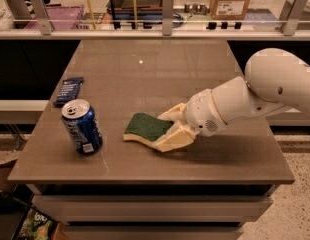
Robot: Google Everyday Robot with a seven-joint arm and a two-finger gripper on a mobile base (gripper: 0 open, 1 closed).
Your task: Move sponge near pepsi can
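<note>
The sponge [145,126], pale yellow foam with a dark green top, lies low over the table's front middle. My gripper [171,128] reaches in from the right, with its cream fingers [173,139] on either side of the sponge's right end, shut on it. The pepsi can [82,126], blue with a silver top, stands upright to the left of the sponge, about a can's width from its left edge.
A flat dark blue packet [68,90] lies at the table's [145,64] left edge behind the can. My white arm [275,89] spans the right side. A railing and shelves with boxes run along the back.
</note>
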